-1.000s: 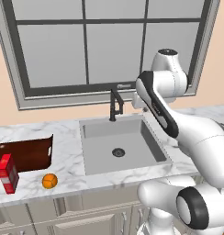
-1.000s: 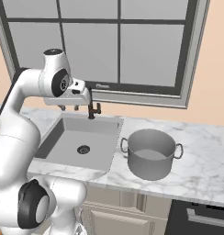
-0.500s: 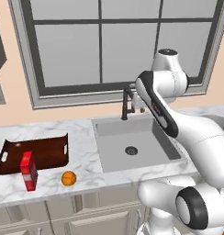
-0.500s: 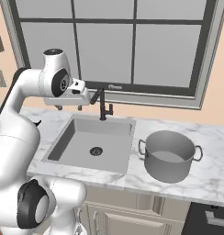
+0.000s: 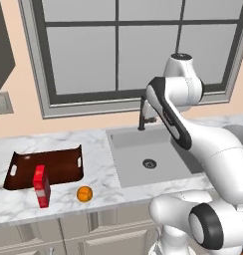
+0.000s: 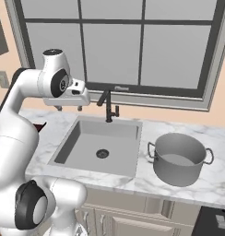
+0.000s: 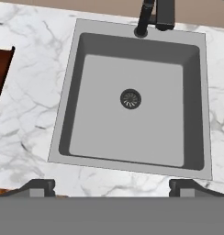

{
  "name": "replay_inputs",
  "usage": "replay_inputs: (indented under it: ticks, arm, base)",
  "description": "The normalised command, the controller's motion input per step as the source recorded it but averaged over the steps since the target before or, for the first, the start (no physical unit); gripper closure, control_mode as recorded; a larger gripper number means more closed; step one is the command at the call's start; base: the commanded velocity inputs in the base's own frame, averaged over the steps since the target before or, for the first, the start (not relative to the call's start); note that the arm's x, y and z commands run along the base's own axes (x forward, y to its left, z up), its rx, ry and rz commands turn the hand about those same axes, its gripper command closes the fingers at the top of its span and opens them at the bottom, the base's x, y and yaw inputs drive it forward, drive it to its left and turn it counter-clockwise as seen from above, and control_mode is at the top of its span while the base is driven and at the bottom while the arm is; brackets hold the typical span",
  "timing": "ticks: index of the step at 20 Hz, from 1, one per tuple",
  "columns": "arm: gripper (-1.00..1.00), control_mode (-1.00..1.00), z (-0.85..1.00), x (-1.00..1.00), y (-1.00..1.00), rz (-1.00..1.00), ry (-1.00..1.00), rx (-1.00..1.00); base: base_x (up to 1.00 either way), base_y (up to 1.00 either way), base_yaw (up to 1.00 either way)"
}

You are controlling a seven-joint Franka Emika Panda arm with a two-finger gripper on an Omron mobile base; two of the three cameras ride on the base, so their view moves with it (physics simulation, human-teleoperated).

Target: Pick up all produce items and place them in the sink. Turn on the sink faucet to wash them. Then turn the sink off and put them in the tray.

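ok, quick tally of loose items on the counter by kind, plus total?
Orange: 1
Red box: 1
Wooden tray: 1
Grey pot: 1
Total: 4

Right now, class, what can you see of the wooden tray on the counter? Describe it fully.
The tray is dark reddish-brown, rectangular and looks like wood, with raised curved ends and a white cut-out handle in each. It lies flat on the white marble counter, left of the sink. A red box stands at its front edge; the orange fruit lies apart.
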Motion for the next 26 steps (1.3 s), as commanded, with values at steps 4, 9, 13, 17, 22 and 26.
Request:
replay_inputs:
  ticks: [4, 9, 13, 17, 22, 26]
  arm:
    - [-1.00, 1.00, 0.00, 0.00, 0.00, 0.00, 0.00, 0.00]
    - [-1.00, 1.00, 0.00, 0.00, 0.00, 0.00, 0.00, 0.00]
    - [-1.00, 1.00, 0.00, 0.00, 0.00, 0.00, 0.00, 0.00]
    - [-1.00, 1.00, 0.00, 0.00, 0.00, 0.00, 0.00, 0.00]
    - [-1.00, -1.00, 0.00, -0.12, 0.05, 0.00, 0.00, 0.00]
    - [-1.00, -1.00, -0.08, -0.39, 0.50, 0.02, 0.00, -0.03]
  base:
    - [0.35, 0.01, 0.00]
    - [0.41, 0.02, 0.00]
    - [0.42, 0.00, 0.00]
    - [0.20, 0.00, 0.00]
    - [0.00, 0.00, 0.00]
    - [0.00, 0.00, 0.00]
